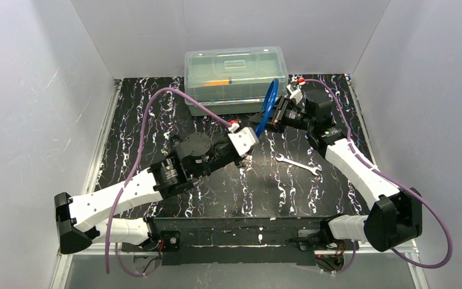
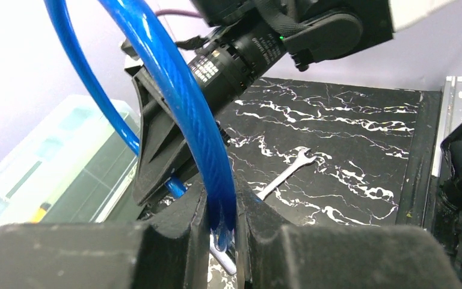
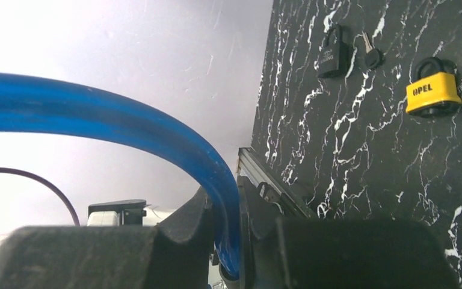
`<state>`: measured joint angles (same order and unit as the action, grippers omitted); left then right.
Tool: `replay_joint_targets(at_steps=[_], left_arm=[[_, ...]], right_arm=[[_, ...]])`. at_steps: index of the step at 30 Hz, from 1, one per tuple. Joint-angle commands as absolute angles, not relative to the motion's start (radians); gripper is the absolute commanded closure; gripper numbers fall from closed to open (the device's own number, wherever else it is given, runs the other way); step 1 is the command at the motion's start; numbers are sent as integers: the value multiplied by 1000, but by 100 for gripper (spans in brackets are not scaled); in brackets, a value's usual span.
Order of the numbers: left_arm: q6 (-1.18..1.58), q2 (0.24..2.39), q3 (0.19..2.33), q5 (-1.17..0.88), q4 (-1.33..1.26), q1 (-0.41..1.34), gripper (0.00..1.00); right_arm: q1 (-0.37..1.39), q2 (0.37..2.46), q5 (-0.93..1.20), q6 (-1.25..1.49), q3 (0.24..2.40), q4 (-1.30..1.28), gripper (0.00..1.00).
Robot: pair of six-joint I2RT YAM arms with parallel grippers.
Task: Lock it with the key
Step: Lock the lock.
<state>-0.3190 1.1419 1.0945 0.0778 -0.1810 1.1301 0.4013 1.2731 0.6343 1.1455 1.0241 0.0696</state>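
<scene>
A blue cable loop (image 1: 269,102) hangs between my two grippers in front of the box. My left gripper (image 1: 255,129) is shut on one end of the cable (image 2: 213,180), and a silvery metal tip (image 2: 231,256) shows below the fingers. My right gripper (image 1: 273,117) is shut on the cable (image 3: 222,180) too. In the right wrist view a small key (image 3: 370,55) with a dark head lies on the mat between a black padlock (image 3: 335,51) and a yellow padlock (image 3: 433,90), far from both grippers. The key and the padlocks do not show in the top view.
A clear plastic lidded box (image 1: 236,75) stands at the back of the marbled black mat (image 1: 228,192); it also shows in the left wrist view (image 2: 48,162). A silver open-ended wrench (image 1: 298,164) lies right of centre. White walls close in three sides.
</scene>
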Motion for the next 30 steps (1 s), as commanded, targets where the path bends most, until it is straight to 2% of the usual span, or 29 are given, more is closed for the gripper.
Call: replay_joint_targets(at_steps=[1, 4, 10, 14, 18, 27, 30], left_arm=[[-230, 1196, 1195, 197, -114, 1083, 98], [-199, 1237, 1235, 170, -54, 1061, 100], [-281, 1196, 1123, 63, -124, 1060, 100], [-246, 1175, 1130, 54, -108, 1032, 91], [-121, 1226, 1267, 39, 100, 979, 77], [-63, 1219, 1359, 0, 137, 938, 64], [-75, 1210, 1385, -74, 149, 936, 56]], right_arm=[[398, 1266, 736, 1214, 1054, 206, 99], [399, 1264, 729, 1234, 1058, 195, 99], [393, 1278, 749, 1281, 1058, 211, 99], [376, 1283, 753, 1287, 1040, 218, 99], [359, 1299, 749, 1293, 1037, 230, 99], [323, 1319, 699, 1200, 1082, 209, 99], [321, 1331, 696, 1218, 1089, 249, 99]])
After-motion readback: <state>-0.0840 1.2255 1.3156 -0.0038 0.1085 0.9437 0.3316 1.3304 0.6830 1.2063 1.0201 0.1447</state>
